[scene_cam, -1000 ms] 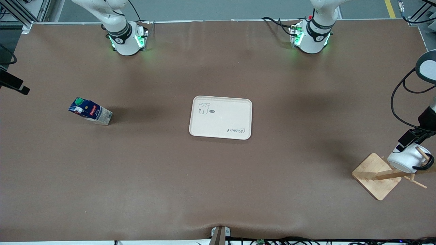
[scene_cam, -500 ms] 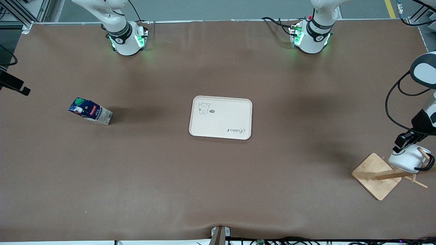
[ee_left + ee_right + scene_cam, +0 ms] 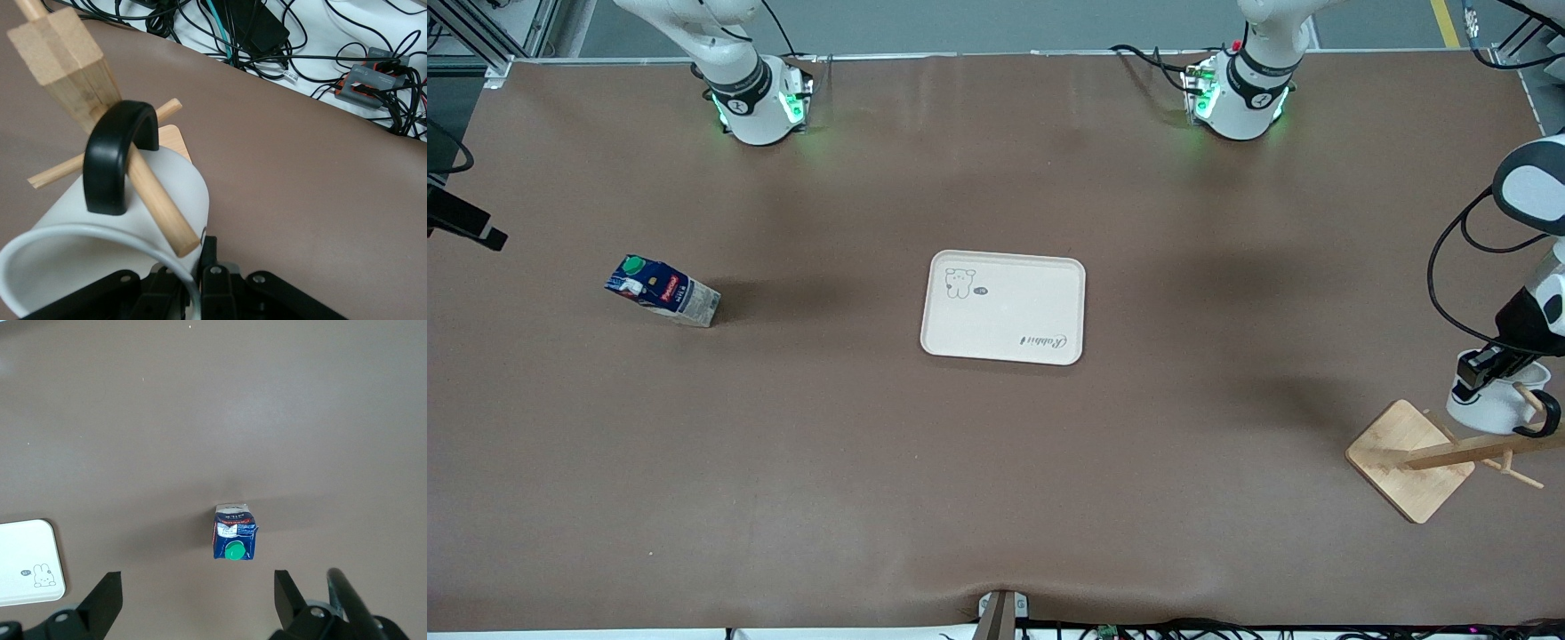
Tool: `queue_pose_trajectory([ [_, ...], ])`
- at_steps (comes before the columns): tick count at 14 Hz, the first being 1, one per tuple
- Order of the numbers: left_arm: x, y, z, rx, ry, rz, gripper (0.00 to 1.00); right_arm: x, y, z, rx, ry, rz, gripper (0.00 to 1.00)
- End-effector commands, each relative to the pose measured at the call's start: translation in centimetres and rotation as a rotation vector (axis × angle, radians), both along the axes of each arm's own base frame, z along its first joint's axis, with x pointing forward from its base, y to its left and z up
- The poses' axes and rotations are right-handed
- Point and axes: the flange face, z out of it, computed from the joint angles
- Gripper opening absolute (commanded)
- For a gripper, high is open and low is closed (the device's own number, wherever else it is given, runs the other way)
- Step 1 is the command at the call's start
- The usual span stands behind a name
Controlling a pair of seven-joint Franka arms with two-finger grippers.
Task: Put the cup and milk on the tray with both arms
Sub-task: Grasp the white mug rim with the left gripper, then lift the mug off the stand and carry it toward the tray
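On the table (image 3: 996, 498): 1 cup (image 3: 1487, 404), 1 milk carton (image 3: 663, 292), 1 tray (image 3: 1005, 307) and 1 wooden rack (image 3: 1414, 458). 2 arms are in view, each with 1 tool: the left tool (image 3: 1479, 369) and the right tool (image 3: 200, 603).

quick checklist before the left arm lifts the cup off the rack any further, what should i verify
1. Left pincer shut on the cup rim: ok; the left wrist view shows wall clamped.
2. Cup handle free of the rack peg: not ok; the peg runs through the loop.
3. Tray bare for the cup: ok.
4. Milk standing on the table toward the right arm's end: ok.
5. Right pincer open over the milk: ok; it waits above.
6. Rack base will stay put during the pull: cannot tell.
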Motion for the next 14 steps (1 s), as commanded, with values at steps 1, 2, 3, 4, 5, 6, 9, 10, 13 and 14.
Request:
queue_pose_trajectory([
  [1, 0.2, -0.9, 1.0, -0.003, -0.018, -0.022, 0.0, 0.2, -0.8, 0.1, -0.008, 0.0, 0.0, 1.0],
  [2, 0.2, -1.1, 1.2, 0.001, -0.017, -0.031, 0.0, 0.2, -0.9, 0.0, -0.008, 0.002, -0.003, 1.0],
  [3, -0.1, -1.2, 1.9, 0.002, -0.007, -0.041, 0.0, 0.3, -1.0, -0.1, -0.007, 0.003, -0.005, 1.0],
  [4, -0.3, -1.3, 2.1, 0.0, 0.006, -0.047, 0.0, 0.2, -1.3, -0.1, -0.006, 0.003, -0.009, 1.0],
  [5, -0.7, -1.6, 2.8, -0.004, 0.02, -0.054, 0.0, 0.2, -1.3, -0.1, -0.006, 0.003, -0.009, 1.0],
  [6, -1.2, -1.9, 3.5, -0.008, 0.041, -0.06, 0.0, 0.2, -1.2, -0.1, -0.006, 0.003, -0.008, 1.0],
  [9, -2.5, -2.5, 5.3, -0.019, 0.092, -0.073, 0.0, 0.3, -1.2, -0.1, -0.004, 0.004, -0.008, 1.0],
  [10, -2.8, -2.7, 5.7, -0.02, 0.104, -0.077, 0.0, 0.3, -1.2, -0.1, -0.004, 0.004, -0.008, 1.0],
  [13, -3.0, -4.7, 7.5, -0.031, 0.135, -0.113, 0.0, 0.3, -1.2, -0.1, -0.004, 0.004, -0.008, 1.0],
  [14, -2.8, -5.5, 8.3, -0.041, 0.153, -0.123, 0.0, 0.3, -1.3, -0.1, -0.006, 0.004, -0.009, 1.0],
])
